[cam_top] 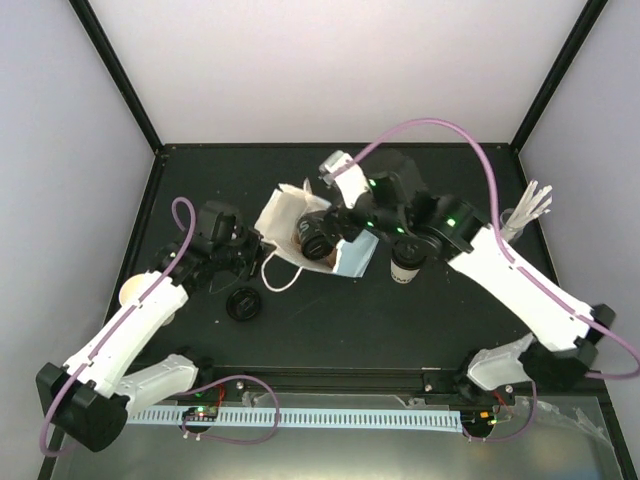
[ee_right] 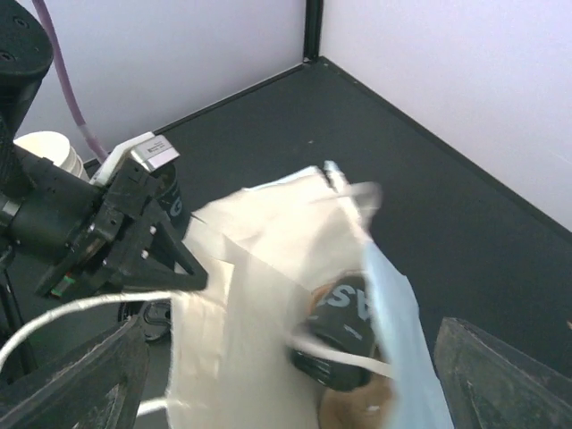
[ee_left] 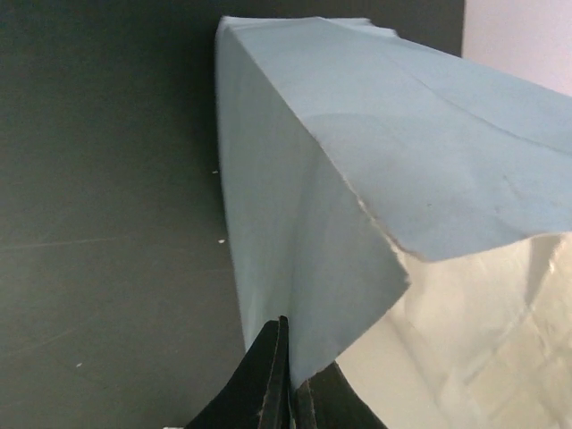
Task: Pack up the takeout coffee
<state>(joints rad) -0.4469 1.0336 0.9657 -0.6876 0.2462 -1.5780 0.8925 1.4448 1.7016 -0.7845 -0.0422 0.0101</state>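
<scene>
Noting: my left pincer point(ee_left: 290, 366) clenched on light-blue paper bag point(ee_left: 375, 161) rim; right pincer point(ee_right: 295, 357) spread over its mouth; black-lidded cream paper cup point(cam_top: 404, 266) just right, nearer that arm.

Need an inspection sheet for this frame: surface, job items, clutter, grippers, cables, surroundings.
Surface: black table, no spills seen.
Job's things: lidded cup upright, right of the blue bag; dark cup lying inside the bag with the brown carrier; black lid and cream cup on the left side.
Clutter: blue bag on its side, mouth open; glass of sticks at the right.
Grippers: left gripper shut on the bag's edge; right gripper open at the bag's mouth.
Cables: purple cables loop above the table on both sides.
Surroundings: pale walls, black frame posts.
</scene>
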